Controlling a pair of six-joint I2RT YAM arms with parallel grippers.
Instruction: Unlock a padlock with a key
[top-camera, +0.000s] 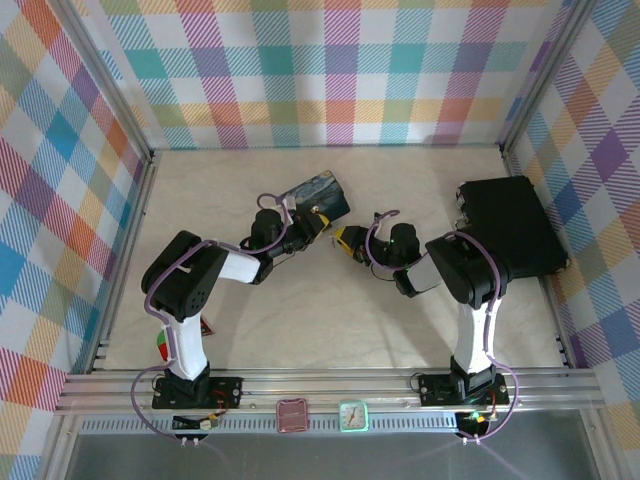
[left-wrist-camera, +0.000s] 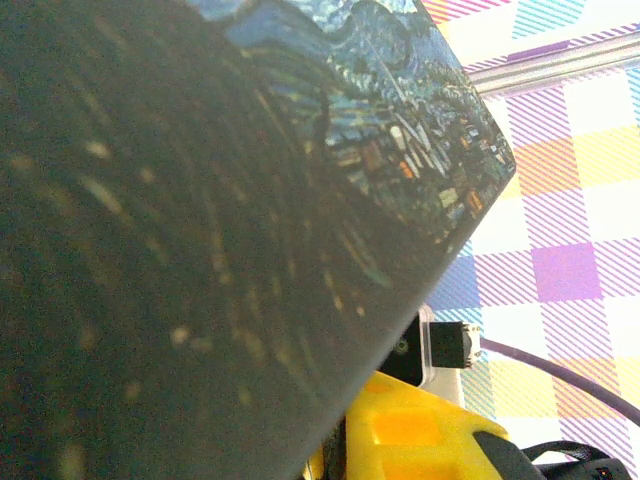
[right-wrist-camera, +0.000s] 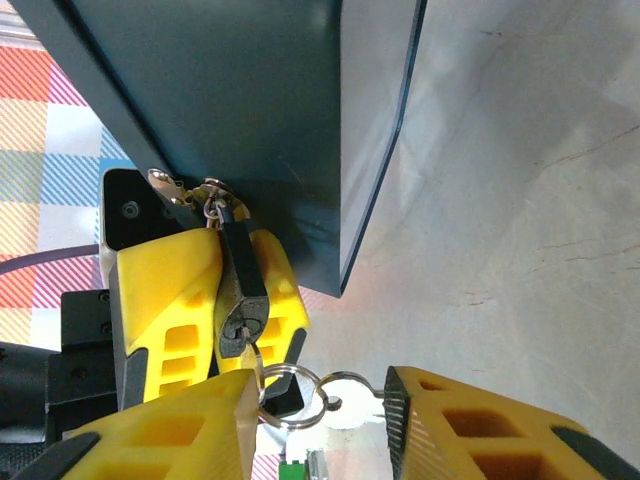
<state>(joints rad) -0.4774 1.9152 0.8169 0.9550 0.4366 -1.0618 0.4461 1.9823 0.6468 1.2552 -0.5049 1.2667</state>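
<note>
From above, we see a black case (top-camera: 510, 225) in the upper right of the table (top-camera: 400, 320) and a blue painted tin (top-camera: 315, 195) at upper centre. A small red piece (top-camera: 207, 325) lies by the left arm's base. The left arm bends at the elbow and reaches right, putting the left gripper (top-camera: 320, 222) at the tin's lower edge. The right arm folds leftward, and the right gripper (top-camera: 348, 240) faces the left one at close range. The lock between them is too small for us to make out here.

In the left wrist view, the tin (left-wrist-camera: 400, 120) fills the upper left and blocks nearly everything. A yellow moulded part (left-wrist-camera: 420, 435) pokes in at the bottom, and we cannot tell which gripper it belongs to.

In the right wrist view, the tin (right-wrist-camera: 250, 100) hangs across the top. Just under its lower edge, left of centre, the left gripper (right-wrist-camera: 232, 285) is clenched on the padlock (right-wrist-camera: 243, 300), keyhole end pointing down. A key ring (right-wrist-camera: 290, 395) dangles from that end with the key (right-wrist-camera: 348, 410) beside it, at bottom centre. The right gripper (right-wrist-camera: 320, 405) is released, one finger on each side of the ring.
</note>
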